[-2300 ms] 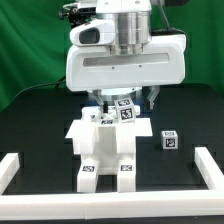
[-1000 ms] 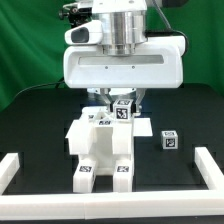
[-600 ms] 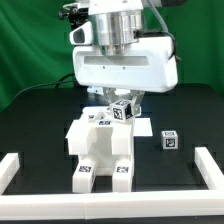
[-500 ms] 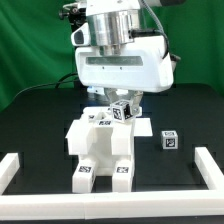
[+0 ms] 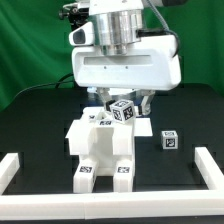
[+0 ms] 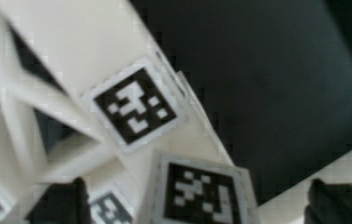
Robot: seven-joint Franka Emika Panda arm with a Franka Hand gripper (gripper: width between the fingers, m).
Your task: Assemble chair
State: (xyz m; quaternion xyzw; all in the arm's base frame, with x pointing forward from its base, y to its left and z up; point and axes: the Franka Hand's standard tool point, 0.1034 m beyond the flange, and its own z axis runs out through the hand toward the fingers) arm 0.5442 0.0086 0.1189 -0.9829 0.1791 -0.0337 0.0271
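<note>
Exterior view: the chair [image 5: 103,150] stands on the counter [image 5: 35,125], with a cube [image 5: 122,109] perched tilted on its rear top. My jaws look spread, clear of the cube on both sides, gripping nothing.

Wrist view: blurred tags [image 6: 141,104] sit very close. I judge the cube unseated, so a brushing finger could topple it.

Bulky white housing [image 5: 127,68] under a grey metal cylinder [image 5: 120,25], black cables [image 5: 73,12] above
</note>
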